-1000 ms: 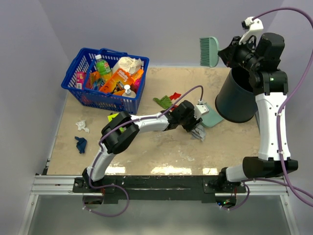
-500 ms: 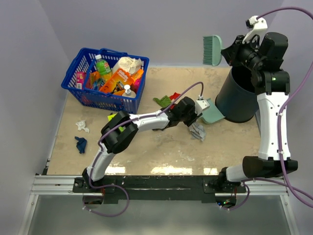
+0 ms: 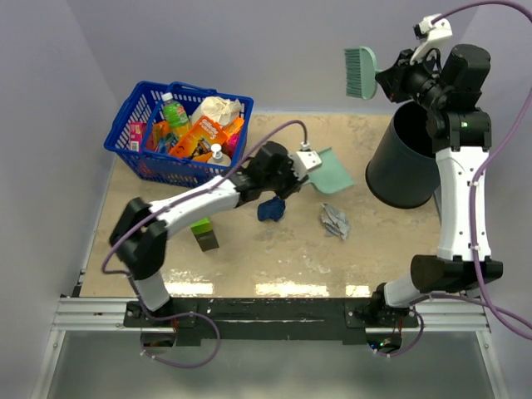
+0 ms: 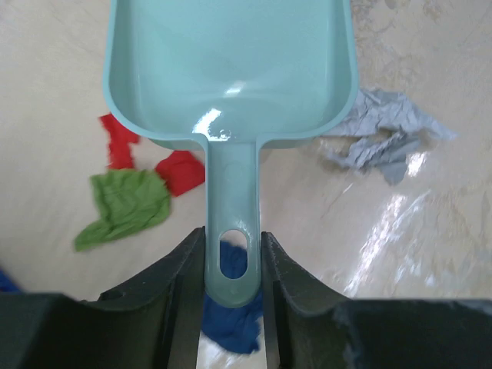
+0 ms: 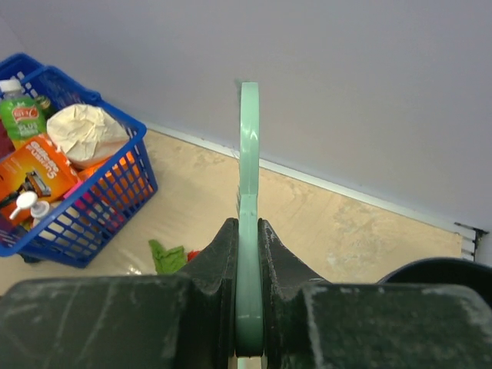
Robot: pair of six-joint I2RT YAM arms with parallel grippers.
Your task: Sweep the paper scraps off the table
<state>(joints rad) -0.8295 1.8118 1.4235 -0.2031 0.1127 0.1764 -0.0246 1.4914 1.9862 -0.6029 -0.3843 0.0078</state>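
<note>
The desk (image 3: 382, 249) is a flat, beige, sandy-speckled top with a black front edge and glossy light patches along the lower part of the overhead view. A crumpled dark blue scrap (image 3: 270, 209) lies near the centre of that view. A creased, flattish grey scrap (image 3: 335, 220) lies to its right, apart from it. In the left wrist view a rumpled green scrap (image 4: 127, 204) sits at middle left, with two small red scraps (image 4: 181, 171) just above and beside it.
</note>
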